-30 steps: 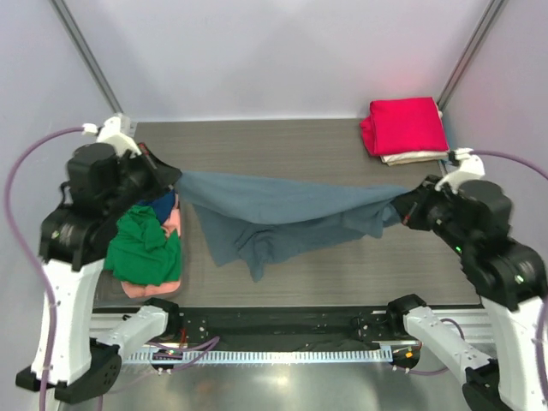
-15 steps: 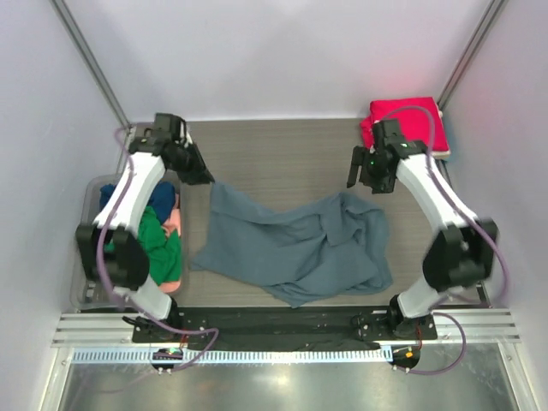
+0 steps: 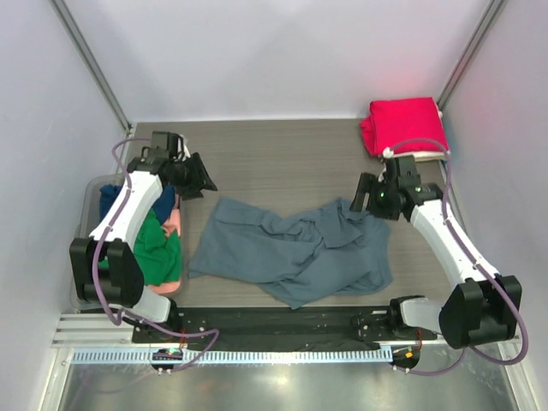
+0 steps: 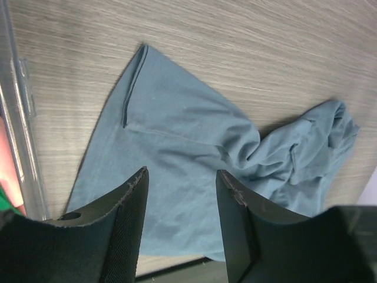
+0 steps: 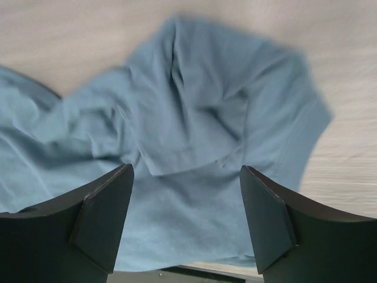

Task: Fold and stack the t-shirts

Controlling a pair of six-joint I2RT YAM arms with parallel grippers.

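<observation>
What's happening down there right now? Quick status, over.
Left gripper open, empty. Right gripper open, empty. Grey-blue t-shirt crumpled on table, unfolded. Nothing on top of it.

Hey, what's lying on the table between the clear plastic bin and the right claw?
The crumpled grey-blue t-shirt fills the stretch from the bin to the right claw, lying loose on the table. The top external view shows it.

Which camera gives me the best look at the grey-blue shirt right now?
Top external: the whole grey-blue shirt shows, crumpled on the table. Left wrist shows its flatter end and some bunched folds, the near edge cut off. Right wrist shows only one slightly blurred section.
</observation>
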